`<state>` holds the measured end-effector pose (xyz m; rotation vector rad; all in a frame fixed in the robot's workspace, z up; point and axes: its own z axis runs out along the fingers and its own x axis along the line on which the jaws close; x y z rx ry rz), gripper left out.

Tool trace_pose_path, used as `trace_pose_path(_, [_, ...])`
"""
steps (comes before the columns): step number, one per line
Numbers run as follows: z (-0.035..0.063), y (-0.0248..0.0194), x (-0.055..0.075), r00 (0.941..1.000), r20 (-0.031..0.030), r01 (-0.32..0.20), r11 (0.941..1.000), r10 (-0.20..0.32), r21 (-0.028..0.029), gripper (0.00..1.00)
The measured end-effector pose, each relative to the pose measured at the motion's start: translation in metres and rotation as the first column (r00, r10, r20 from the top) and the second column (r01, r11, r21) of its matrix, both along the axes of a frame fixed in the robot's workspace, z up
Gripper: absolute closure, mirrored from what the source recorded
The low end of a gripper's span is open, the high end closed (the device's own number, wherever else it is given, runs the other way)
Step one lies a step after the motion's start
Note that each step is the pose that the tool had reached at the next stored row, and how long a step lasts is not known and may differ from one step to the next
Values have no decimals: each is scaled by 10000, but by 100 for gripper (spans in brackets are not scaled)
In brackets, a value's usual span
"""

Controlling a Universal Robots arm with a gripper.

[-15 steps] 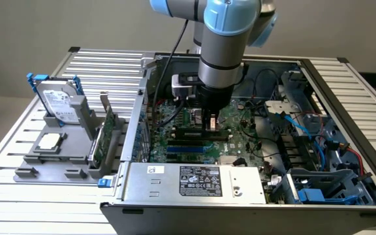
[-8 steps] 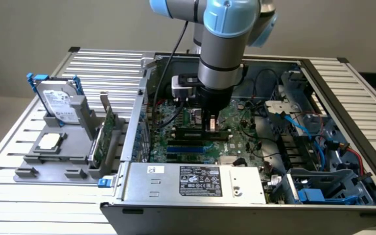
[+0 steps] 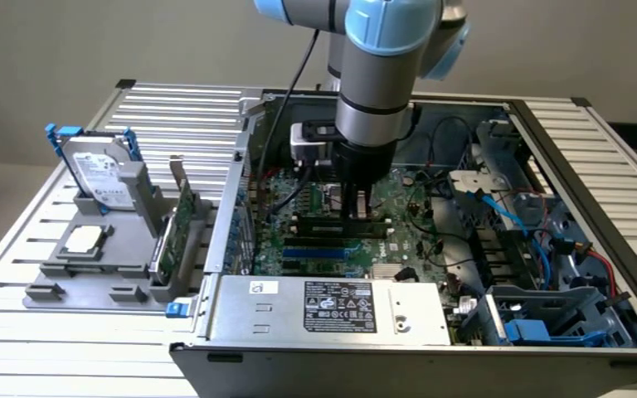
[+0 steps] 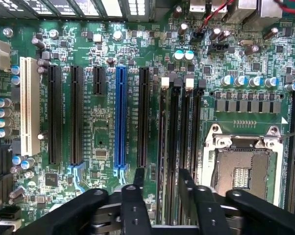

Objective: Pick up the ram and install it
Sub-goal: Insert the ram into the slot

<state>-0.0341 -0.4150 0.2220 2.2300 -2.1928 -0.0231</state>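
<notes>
– How many memory sticks?
– One long, thin green ram stick (image 3: pixel 321 222), standing edge-up in one of four black motherboard slots (image 4: pixel 181 137) inside the open grey computer case (image 3: pixel 330 311). The black gripper (image 4: pixel 161 177) straddles it, fingers spread (contact unclear).
– And outside?
– One silver hard drive with blue clips (image 3: pixel 99 170) and one wider green expansion card (image 3: pixel 177 228), on a slatted metal table (image 3: pixel 175 116) before a plain beige wall

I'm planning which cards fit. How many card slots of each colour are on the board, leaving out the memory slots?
White slot: 1
Black slots: 4
Blue slot: 1
Total: 6
</notes>
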Motion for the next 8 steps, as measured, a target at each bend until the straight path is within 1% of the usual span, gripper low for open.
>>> trace_pose_path(1, [28, 0, -1, 10000, -4, 0, 10000, 0, 1, 55])
trace_pose_path(2, [57, 0, -2, 10000, -9, 0, 10000, 0, 0, 49])
trace_pose_path(3, [90, 0, -4, 10000, -13, 0, 10000, 0, 1, 49])
trace_pose_path(4, [125, 0, -5, 10000, -17, 0, 10000, 0, 0, 43])
trace_pose_path(8, [263, 0, -11, 10000, -35, -1, 10000, 1, 0, 43])
